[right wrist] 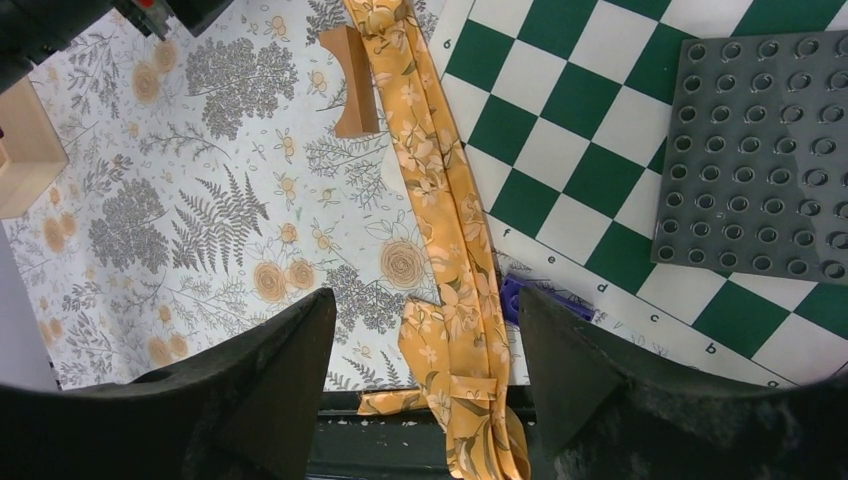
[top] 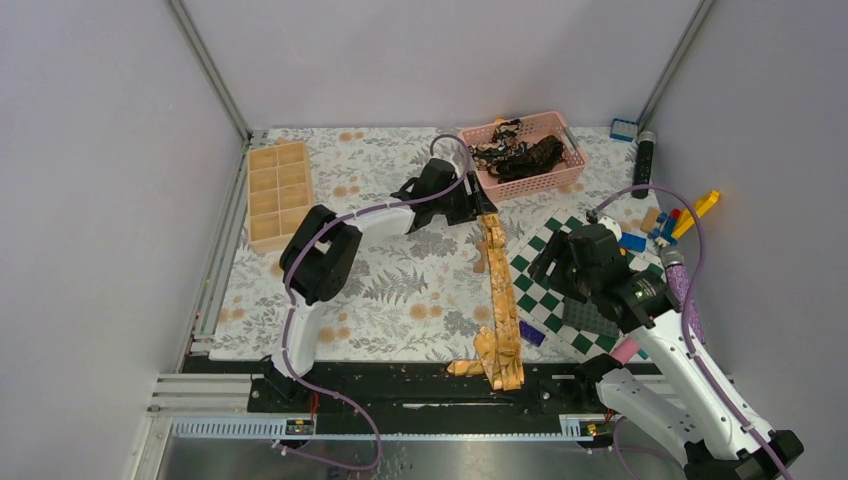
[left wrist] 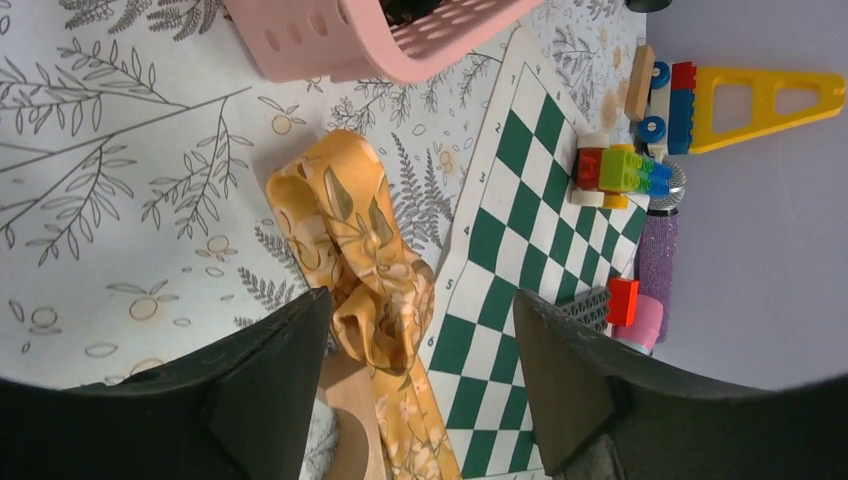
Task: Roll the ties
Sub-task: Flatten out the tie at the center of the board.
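Your left fingers (left wrist: 270, 390) stand wide, straddling the folded far end of the golden tie (left wrist: 350, 240) without pinching it. Your right fingers (right wrist: 270, 400) are wide too, hanging empty over the checkered board. The tie runs along the left edge of the checkered board (top: 535, 285), its tail bunched off the board's near corner. The dark ties (top: 520, 155) wait in the pink basket (top: 530, 186) beyond the board's far corner. The roll looks barely begun. Next, pinch that fold and turn it over snugly.
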